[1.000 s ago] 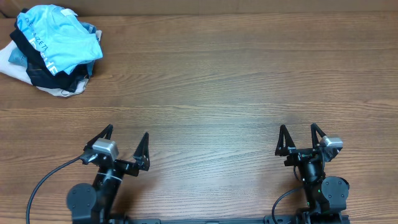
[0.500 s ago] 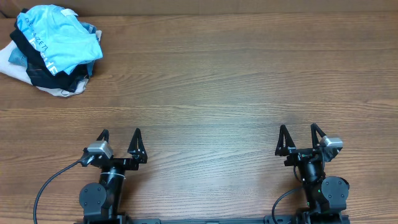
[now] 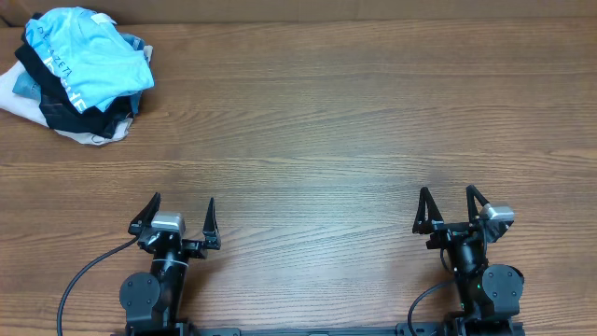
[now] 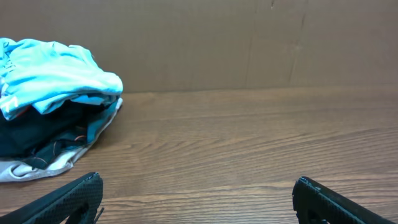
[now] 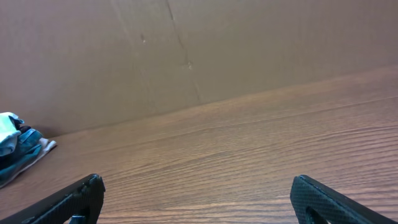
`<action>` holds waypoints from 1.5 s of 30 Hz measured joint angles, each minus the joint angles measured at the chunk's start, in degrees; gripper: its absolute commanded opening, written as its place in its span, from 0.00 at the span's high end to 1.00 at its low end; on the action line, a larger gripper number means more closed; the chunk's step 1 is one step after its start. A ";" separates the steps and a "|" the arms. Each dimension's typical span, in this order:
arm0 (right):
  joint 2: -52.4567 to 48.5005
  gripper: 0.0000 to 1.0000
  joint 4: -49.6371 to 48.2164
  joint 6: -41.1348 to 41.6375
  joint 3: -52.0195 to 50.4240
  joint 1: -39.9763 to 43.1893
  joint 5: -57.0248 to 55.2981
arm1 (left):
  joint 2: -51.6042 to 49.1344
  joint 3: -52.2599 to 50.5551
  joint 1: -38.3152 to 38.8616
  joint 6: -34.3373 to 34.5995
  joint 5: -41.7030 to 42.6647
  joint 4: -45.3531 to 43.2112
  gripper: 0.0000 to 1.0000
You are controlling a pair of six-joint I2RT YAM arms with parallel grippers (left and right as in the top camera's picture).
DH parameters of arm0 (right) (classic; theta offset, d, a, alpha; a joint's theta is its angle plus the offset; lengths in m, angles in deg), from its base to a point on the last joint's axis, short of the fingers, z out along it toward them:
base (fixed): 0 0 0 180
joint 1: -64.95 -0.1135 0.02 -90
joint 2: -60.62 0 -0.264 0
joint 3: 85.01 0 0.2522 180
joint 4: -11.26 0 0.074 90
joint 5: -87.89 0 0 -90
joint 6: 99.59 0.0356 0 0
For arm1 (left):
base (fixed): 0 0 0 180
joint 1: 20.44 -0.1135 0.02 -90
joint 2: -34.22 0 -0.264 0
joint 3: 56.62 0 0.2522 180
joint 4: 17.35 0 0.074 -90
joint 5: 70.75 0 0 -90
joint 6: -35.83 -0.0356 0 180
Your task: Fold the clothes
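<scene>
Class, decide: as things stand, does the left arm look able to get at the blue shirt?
Probably yes. The blue shirt lies uncovered on top of the pile, and only bare table separates it from the open left hand, though it sits far off in the corner.

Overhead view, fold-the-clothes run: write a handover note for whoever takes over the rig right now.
End effectors: the left end effector is open and empty at the near left of the table. The right end effector is open and empty at the near right.
Things: the light blue shirt lies folded on top of a pile in the far left corner, over a black garment and white fabric. Nothing touches it.
Done: the shirt is folded and stacked on the pile.
Left: nothing; the clothes are folded and stacked.
</scene>
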State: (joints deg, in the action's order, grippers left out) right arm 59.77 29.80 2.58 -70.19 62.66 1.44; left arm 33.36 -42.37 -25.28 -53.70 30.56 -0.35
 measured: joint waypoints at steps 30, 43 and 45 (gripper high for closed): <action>0.00 0.00 -0.02 -0.02 0.00 0.00 0.00 | 0.00 0.00 0.00 -0.92 -0.02 0.00 0.00; 0.00 0.00 -0.02 -0.02 -0.02 -0.02 0.02 | 0.00 0.00 0.00 -0.92 0.00 -0.02 0.00; 0.00 0.00 -0.02 -0.02 0.00 -0.02 0.00 | 0.00 0.00 0.00 -0.92 0.00 0.00 0.00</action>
State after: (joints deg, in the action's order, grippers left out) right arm 59.77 29.78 2.56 -70.19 62.64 1.44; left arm 33.36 -42.37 -25.28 -54.62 30.56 -0.35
